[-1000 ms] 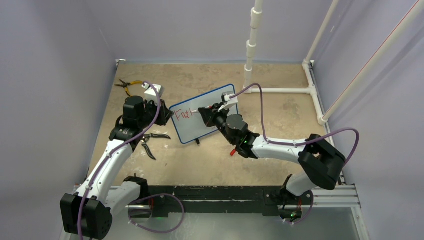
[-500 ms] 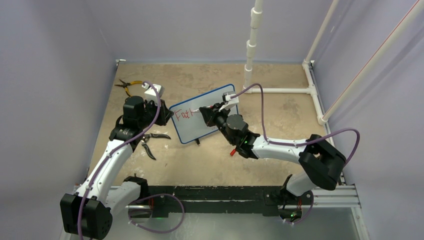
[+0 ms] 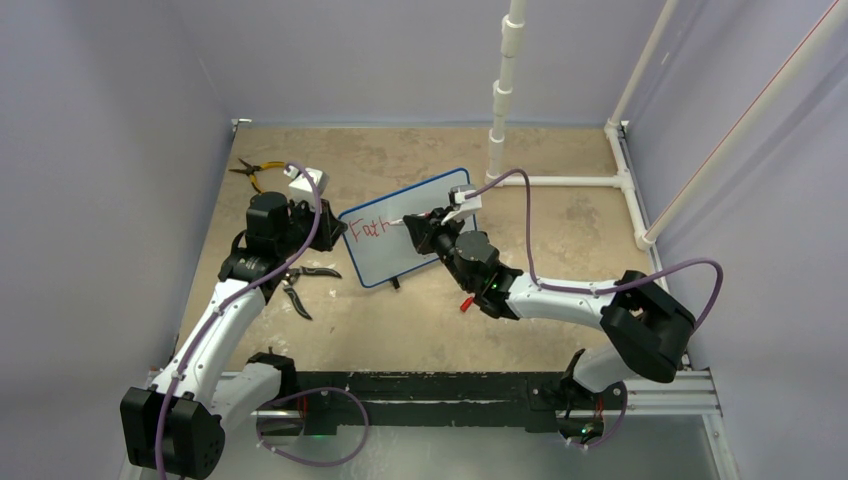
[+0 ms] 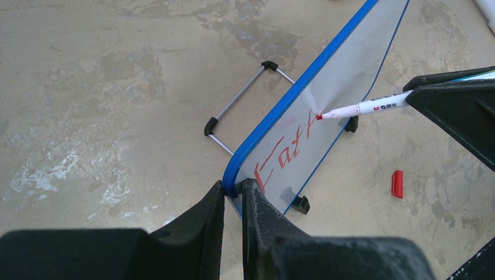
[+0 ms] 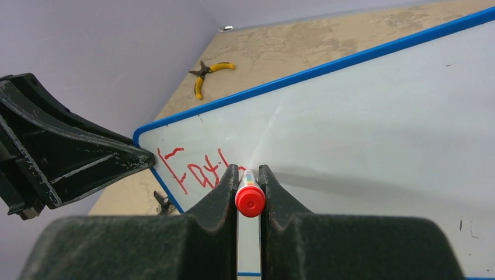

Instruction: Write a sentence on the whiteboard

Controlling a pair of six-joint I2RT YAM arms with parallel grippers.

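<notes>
While the left gripper (image 4: 233, 188) stays clenched on the frame at the left end of the whiteboard (image 4: 344, 76), steadying it on its feet mid-table, the sentence (image 4: 286, 154) has gained a stroke in the last second. The red lettering at that end now reads roughly "Fat", with a further letter begun. The tip of the marker (image 4: 365, 107) touches the white face just right of the last letter. The right gripper (image 5: 248, 174), grasping the barrel, has edged rightward. By my reading, the first word is nearly done and the rest is unwritten. Further right the face is bare up to the blue frame, leaving room for this line and one below. A red cap (image 4: 397, 183) lies apart from the board.
</notes>
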